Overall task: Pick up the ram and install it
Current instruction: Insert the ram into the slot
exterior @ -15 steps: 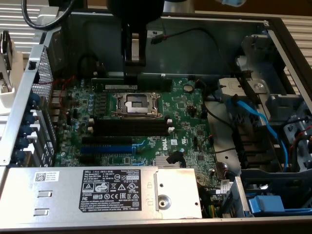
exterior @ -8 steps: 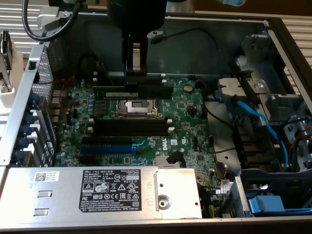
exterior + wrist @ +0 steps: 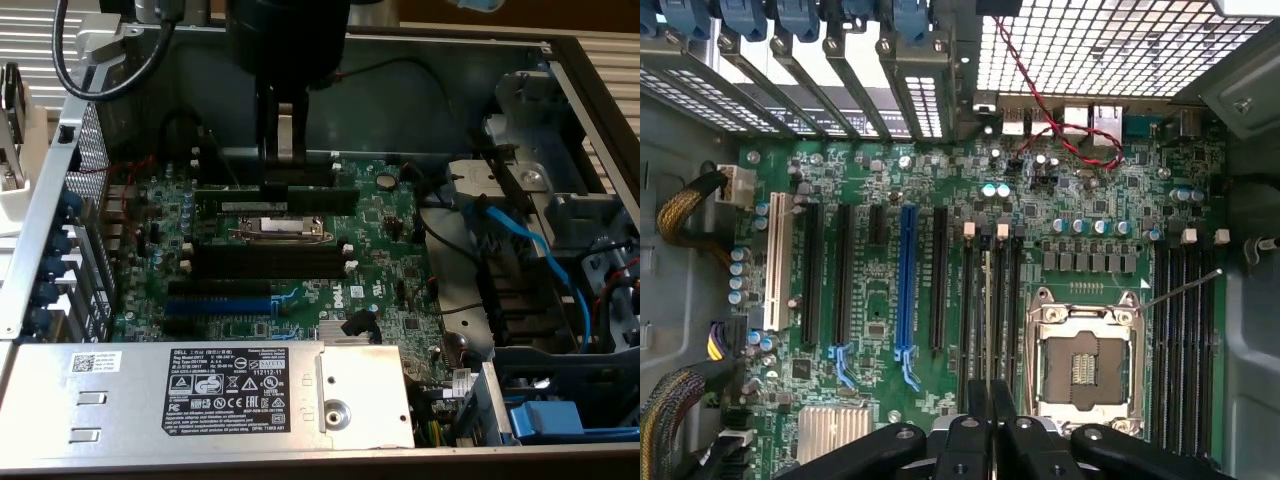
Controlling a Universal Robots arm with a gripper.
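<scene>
- Where the exterior view looks across the open case, the nearest thing is the silver power supply (image 3: 200, 395) with its black label. It hides the near edge of the green motherboard (image 3: 390, 250).
- Beyond it lie the blue expansion slot (image 3: 220, 305), then the long black memory slots (image 3: 270, 262), then the processor socket (image 3: 277, 228).
- Just past the socket in that view appears the ram (image 3: 240, 203), held up above the black slots on the socket's near side. It hangs with a long edge down, parallel to the black slots, with its broad face and pale label toward the camera.
- The gripper (image 3: 282, 186) hangs from above, clamped on the ram's upper edge near its middle. The arm above it is cut off at the picture's top.
- The wrist view looks straight down past the dark fingers (image 3: 968, 430) of the gripper (image 3: 987, 405). Here the ram (image 3: 987, 320) is a thin line running out from between them.
- That line lies along the bank of black slots between the socket and the blue slot.
- Farther off, the wrist view adds a second bank of black slots (image 3: 1185, 330) on the socket's other side and a red-and-black wire (image 3: 1040, 100) by the rear grille (image 3: 1090, 45).
- The ram's lower edge hangs above the slots, and the label's print is too small to read.
</scene>
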